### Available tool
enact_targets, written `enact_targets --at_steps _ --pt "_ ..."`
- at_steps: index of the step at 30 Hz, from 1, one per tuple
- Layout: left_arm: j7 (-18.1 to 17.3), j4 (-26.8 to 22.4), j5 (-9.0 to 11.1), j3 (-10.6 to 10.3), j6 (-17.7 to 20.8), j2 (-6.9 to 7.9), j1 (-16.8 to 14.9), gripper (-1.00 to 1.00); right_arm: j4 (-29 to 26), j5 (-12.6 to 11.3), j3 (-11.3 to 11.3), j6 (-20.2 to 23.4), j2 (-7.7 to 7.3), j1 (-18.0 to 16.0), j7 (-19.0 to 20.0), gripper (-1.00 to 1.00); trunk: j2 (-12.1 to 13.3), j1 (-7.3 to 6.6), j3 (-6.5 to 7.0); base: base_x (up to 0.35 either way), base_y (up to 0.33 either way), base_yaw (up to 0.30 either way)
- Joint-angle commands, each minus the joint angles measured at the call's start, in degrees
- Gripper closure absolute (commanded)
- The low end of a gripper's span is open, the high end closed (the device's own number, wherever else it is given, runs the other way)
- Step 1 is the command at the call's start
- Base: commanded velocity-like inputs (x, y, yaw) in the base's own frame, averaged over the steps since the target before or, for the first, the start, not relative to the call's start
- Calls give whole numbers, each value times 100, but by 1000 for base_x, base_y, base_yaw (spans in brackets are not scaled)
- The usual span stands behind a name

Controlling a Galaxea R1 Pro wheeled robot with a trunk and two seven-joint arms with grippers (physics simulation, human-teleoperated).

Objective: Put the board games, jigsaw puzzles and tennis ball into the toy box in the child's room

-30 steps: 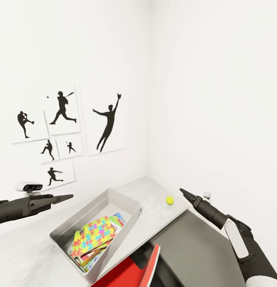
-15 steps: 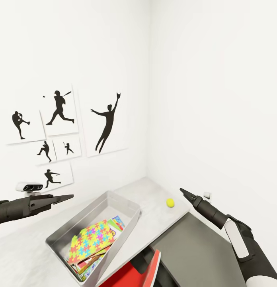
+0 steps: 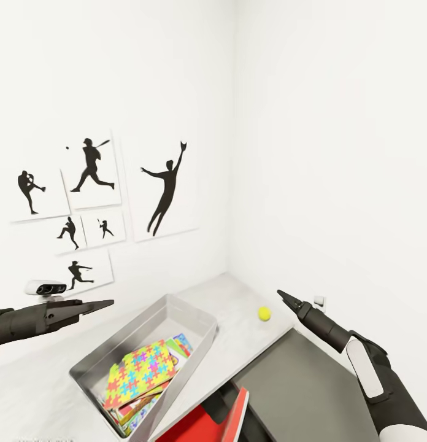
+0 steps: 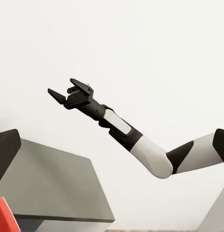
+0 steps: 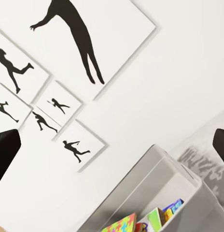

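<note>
both arms reach forward at mid height, left gripper wide open, right gripper with jaws parted.

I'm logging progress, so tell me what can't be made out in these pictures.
- How many toys are in the toy box: head view; the top jigsaw puzzle and the near wall cover the stack.
- The red thing: head view; cut off by the lower edge.
- Right hand: right wrist view; its fingertips run off the side edges.
- Prints: right wrist view; edge crops several.
</note>
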Motion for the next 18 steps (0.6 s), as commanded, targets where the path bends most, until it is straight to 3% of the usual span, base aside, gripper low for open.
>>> enact_targets --at_steps 1,8,18 --pt "-23 2 -4 -4 61 0 -3 -100 1 -29 -5 40 0 -1 4 -100 -5 2 -5 1 0 186" --pt "-23 2 -4 -6 62 -1 -3 -100 1 -21 -5 41 0 -1 9 -100 -5 2 -23 0 0 232" --pt "-23 2 -4 -5 68 -1 -3 -100 2 -23 -5 39 0 -1 29 -100 -5 2 -27 52 -43 30"
